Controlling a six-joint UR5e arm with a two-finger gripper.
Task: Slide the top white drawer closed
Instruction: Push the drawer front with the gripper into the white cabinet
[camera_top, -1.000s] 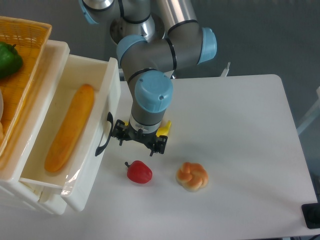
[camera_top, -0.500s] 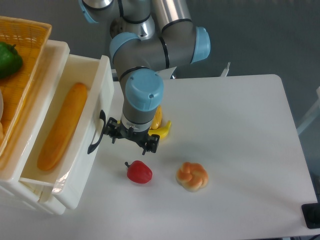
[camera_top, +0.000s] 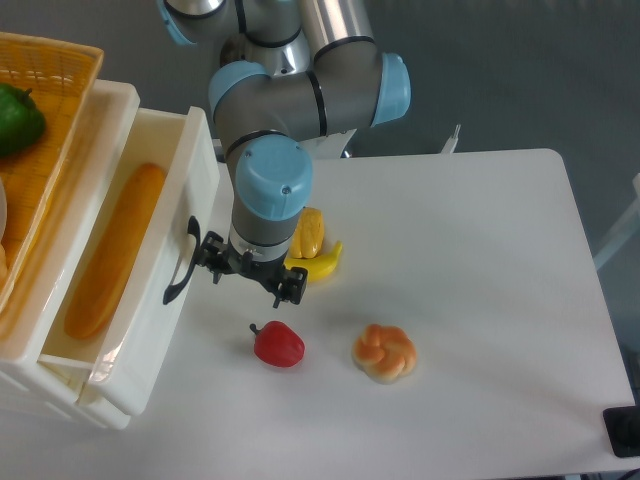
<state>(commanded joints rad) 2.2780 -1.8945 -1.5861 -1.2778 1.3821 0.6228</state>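
The top white drawer (camera_top: 175, 210) sticks out of the white cabinet (camera_top: 60, 385) at the left, still partly pulled out, with a long orange bread loaf (camera_top: 110, 250) lying inside. Its black curved handle (camera_top: 180, 262) faces right. My gripper (camera_top: 248, 277) hangs just right of that handle, its left finger (camera_top: 212, 262) close against the drawer front. The fingers stand spread with nothing between them.
A red pepper (camera_top: 278, 344) and a braided bun (camera_top: 384, 352) lie on the white table (camera_top: 480, 300) below and right of the gripper. A yellow item (camera_top: 312, 248) sits behind the wrist. An orange basket (camera_top: 45, 130) with a green pepper (camera_top: 18, 118) rests on the cabinet.
The gripper has moved left, and the drawer front and handle have slid left with it, so less of the drawer sticks out. The loaf moved along inside.
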